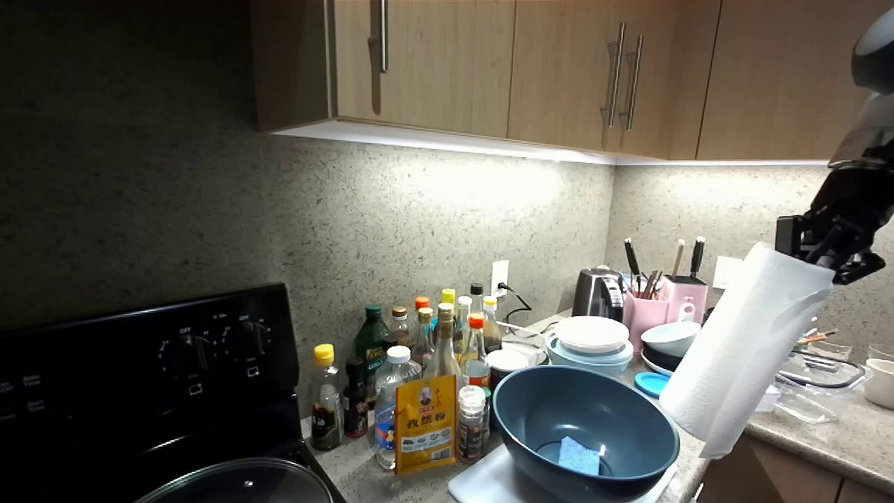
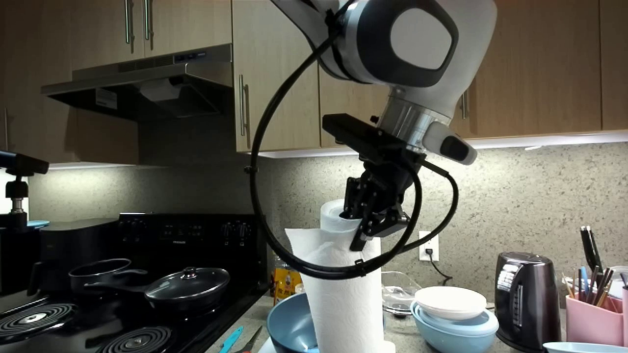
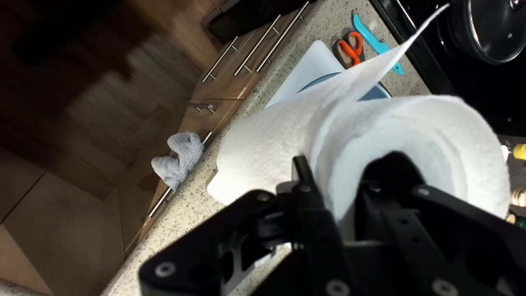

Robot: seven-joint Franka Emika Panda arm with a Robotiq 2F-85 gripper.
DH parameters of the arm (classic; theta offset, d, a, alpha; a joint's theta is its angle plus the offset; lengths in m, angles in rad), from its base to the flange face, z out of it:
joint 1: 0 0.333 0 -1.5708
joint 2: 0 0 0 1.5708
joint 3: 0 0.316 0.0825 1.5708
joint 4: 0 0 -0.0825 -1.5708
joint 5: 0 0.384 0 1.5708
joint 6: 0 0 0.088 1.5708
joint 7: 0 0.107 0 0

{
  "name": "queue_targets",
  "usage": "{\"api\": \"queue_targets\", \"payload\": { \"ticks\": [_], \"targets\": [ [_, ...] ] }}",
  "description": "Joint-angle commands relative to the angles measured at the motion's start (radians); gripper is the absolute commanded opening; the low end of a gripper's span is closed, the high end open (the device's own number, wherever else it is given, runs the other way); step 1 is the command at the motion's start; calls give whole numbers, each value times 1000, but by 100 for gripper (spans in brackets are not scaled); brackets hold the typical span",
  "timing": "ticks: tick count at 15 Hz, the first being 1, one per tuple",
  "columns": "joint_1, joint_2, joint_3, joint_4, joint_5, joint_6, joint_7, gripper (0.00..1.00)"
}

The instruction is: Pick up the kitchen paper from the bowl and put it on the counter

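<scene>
Nearest the wrist lens stood the black gripper [image 3: 345, 176], pinching the wall of the kitchen paper [image 1: 751, 349]. The large blue-grey bowl [image 1: 531, 412] sat on a white board [image 1: 482, 482] with a blue sponge [image 1: 578, 455] inside; light-blue bowls [image 2: 454, 338] carried white dishes [image 2: 450, 305], and a pink holder [image 2: 593, 321] held dark sticks [image 2: 599, 289]. The roll hung tilted beneath the gripper, one finger [image 3: 305, 176] outside it, the other in its hollow core. It showed just beside the bowl in an exterior view, though how its lower end stood to the counter [image 1: 848, 433] was hard to judge.

Pincer [image 2: 352, 229] grips kitchen paper [image 2: 343, 299] at top; bowl [image 2: 293, 321] partly behind.
</scene>
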Motion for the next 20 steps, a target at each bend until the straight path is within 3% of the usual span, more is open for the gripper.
{"api": "queue_targets", "payload": {
  "ticks": [1,20],
  "targets": [
    [-33,65,10,57,23,-49,-18,3],
    [-102,295,28,213,35,-46,-1,3]
  ]
}}
